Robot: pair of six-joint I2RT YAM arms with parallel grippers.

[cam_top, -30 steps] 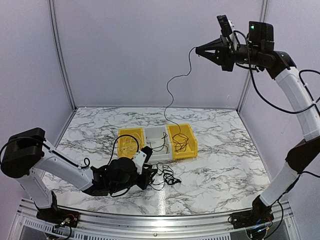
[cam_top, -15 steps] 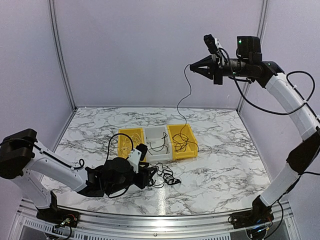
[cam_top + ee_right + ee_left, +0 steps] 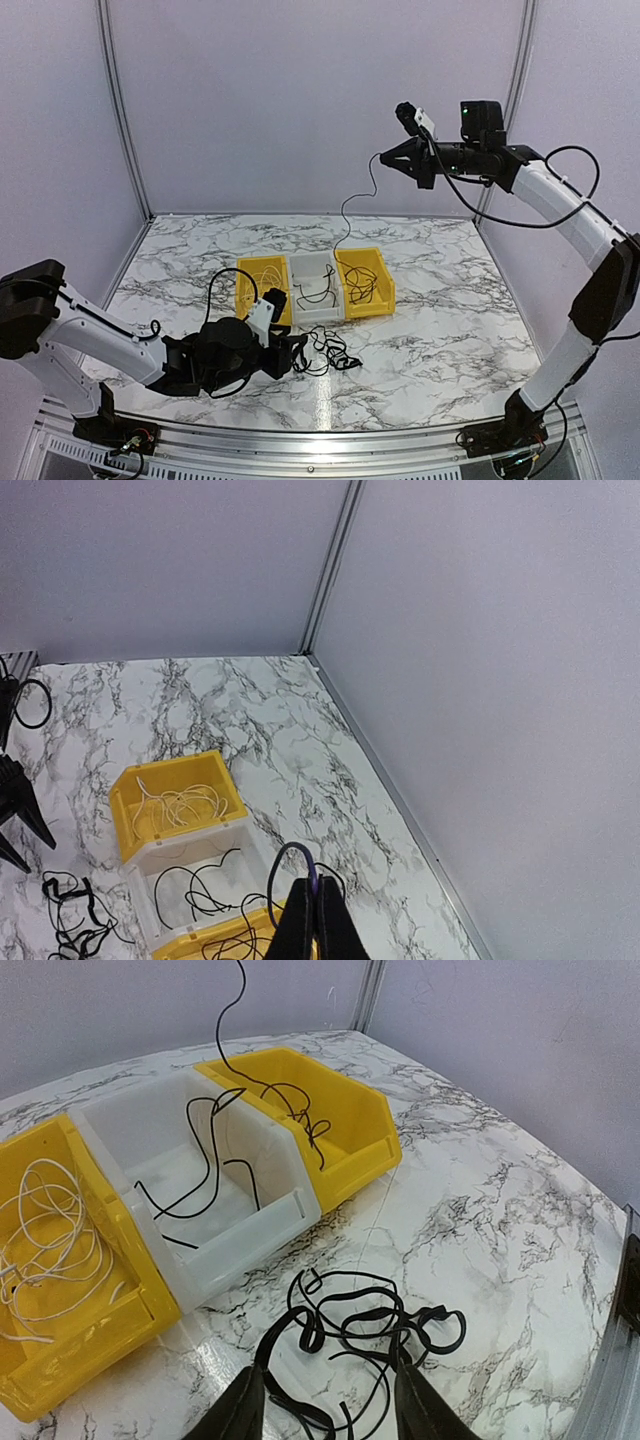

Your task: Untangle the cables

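Observation:
A tangle of thin black cables [image 3: 332, 350] lies on the marble table in front of the bins; it also shows in the left wrist view [image 3: 375, 1325]. My left gripper [image 3: 291, 354] is low at the tangle's left side, open, its fingers [image 3: 248, 1400] hovering above the nearest strands. My right gripper [image 3: 385, 158] is high above the back of the table, shut on one thin black cable [image 3: 345, 215] that hangs down into the right yellow bin [image 3: 368, 308]. In the right wrist view the gripper [image 3: 317, 900] pinches a loop of that cable [image 3: 275, 865].
Three bins stand in a row: a left yellow bin [image 3: 262, 260] holding a pale cable [image 3: 50, 1230], a white bin [image 3: 310, 259] holding a black cable [image 3: 205, 1160], and the right yellow bin [image 3: 360, 1160] with more black cable. Purple walls enclose the table.
My right gripper has come down and to the left with the cable, so more of it sags towards the bin. My left gripper has shifted slightly nearer and left beside the tangle.

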